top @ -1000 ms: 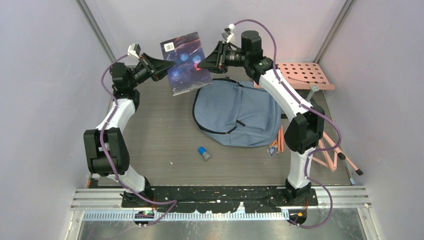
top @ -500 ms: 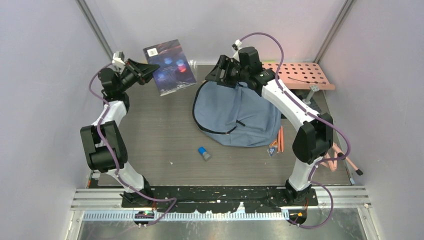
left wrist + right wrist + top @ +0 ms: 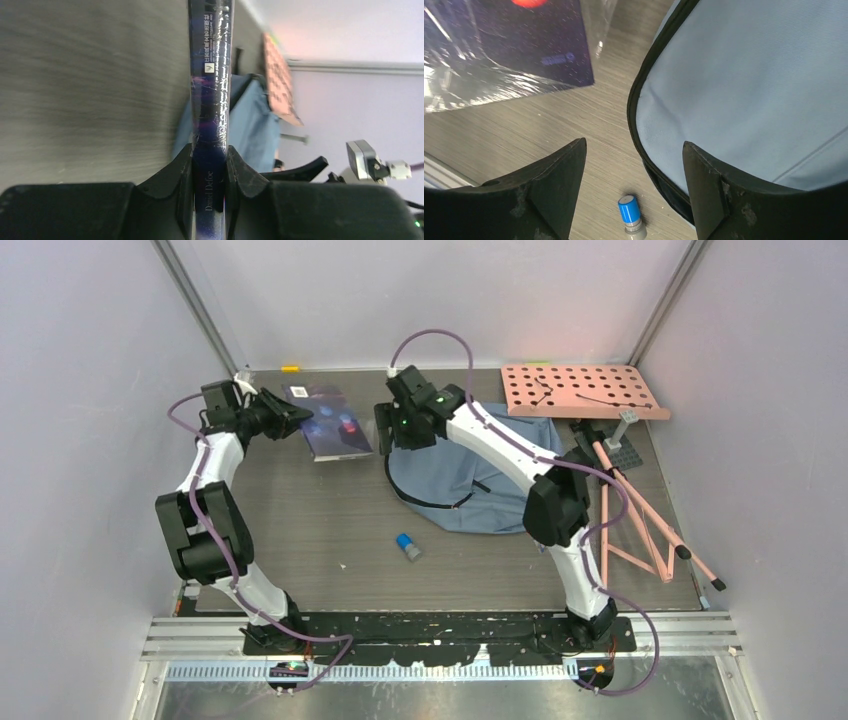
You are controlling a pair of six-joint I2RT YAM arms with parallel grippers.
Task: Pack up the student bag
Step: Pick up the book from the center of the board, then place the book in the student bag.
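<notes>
While the left pincer (image 3: 209,155) clamps the book (image 3: 335,425) at eleven o'clock, the right pincer (image 3: 634,144) gapes empty over the ten-o'clock edge of the student bag (image 3: 455,480).

Left arm (image 3: 215,465) and right arm (image 3: 497,443) alike: white shells on the long links, chunky black housings at the joints. Purple cable (image 3: 432,336) looped outside each, down to the black base plate (image 3: 440,632). Small green light (image 3: 401,423) on the right wrist, small white camera box (image 3: 367,159) above it. Left gripper (image 3: 209,150) and right gripper (image 3: 634,145) matte black, with wedge-shaped jaws, scuffed grey on the right one's edges.
</notes>
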